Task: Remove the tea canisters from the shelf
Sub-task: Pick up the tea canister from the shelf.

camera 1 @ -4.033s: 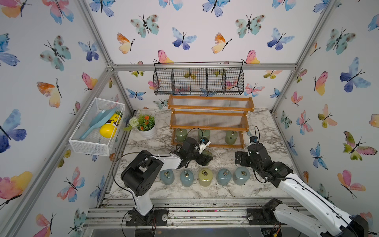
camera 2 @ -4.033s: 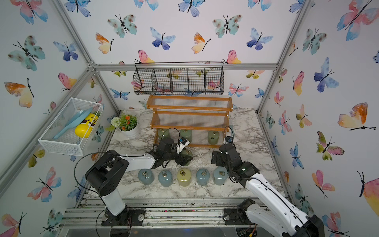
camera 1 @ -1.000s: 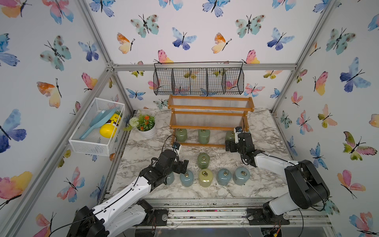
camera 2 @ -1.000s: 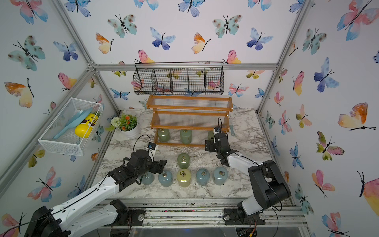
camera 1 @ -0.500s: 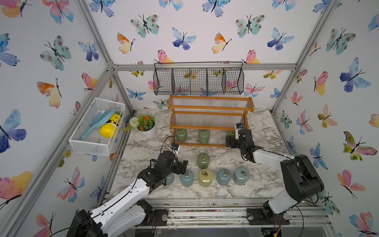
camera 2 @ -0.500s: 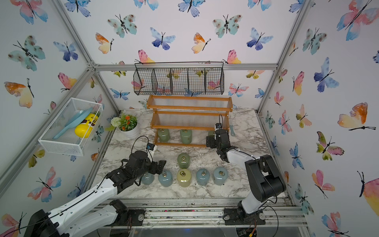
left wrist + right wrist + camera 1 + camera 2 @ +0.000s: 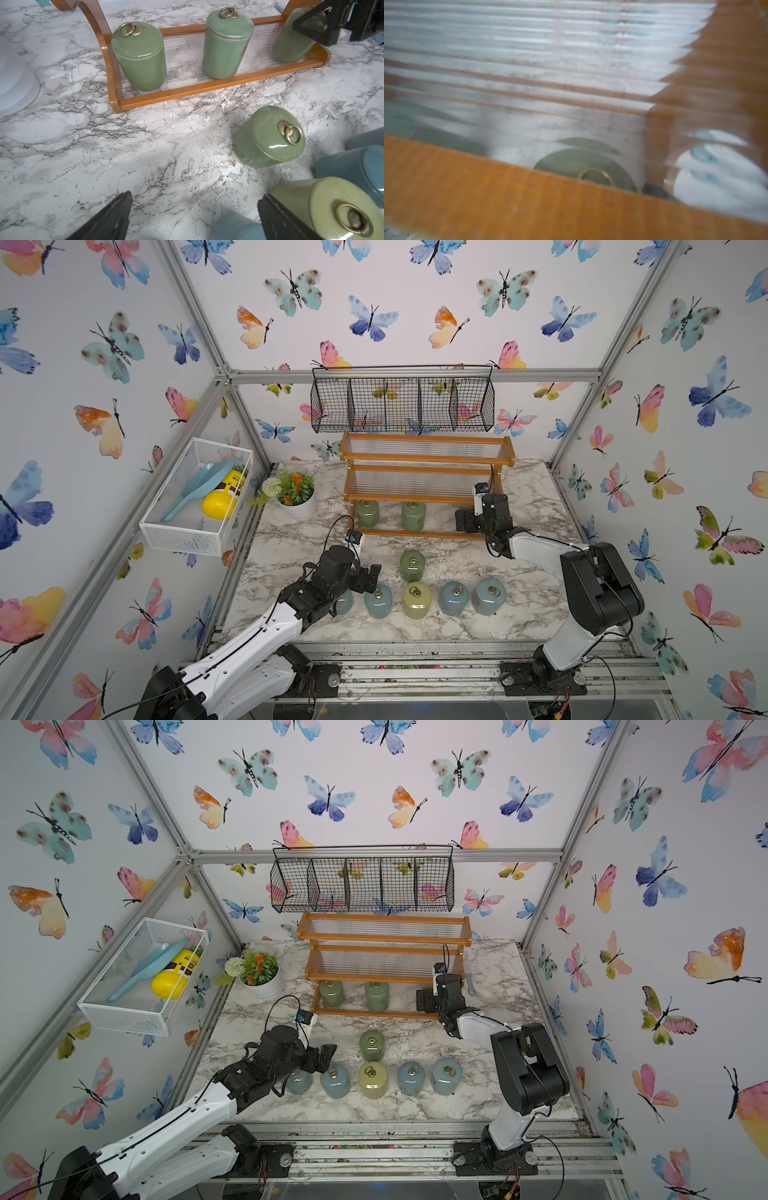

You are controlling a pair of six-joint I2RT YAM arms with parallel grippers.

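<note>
The shelf [image 7: 428, 456] stands at the back of the marble table. Two green tea canisters [image 7: 368, 514] [image 7: 413, 516] stand on its bottom tier. A third one [image 7: 295, 37] at the right end shows in the left wrist view, with a finger of my right gripper [image 7: 462, 526] in front of it; that gripper is open. Another green canister [image 7: 412, 566] stands on the table. In front of it is a row of blue canisters [image 7: 378, 600] with a yellow-green one [image 7: 417, 600]. My left gripper [image 7: 368, 578] hangs open and empty over the row's left end.
A white flower pot [image 7: 297, 506] stands left of the shelf. A black wire basket [image 7: 403, 402] hangs just above the shelf's top tier. A white mesh basket [image 7: 195, 497] on the left wall holds a yellow bottle and a blue scoop.
A green canister that my left gripper had in front of the shelf still stands on the table, and that gripper has drawn back, opening wider. My right gripper has moved in to the bottom tier's right end.
</note>
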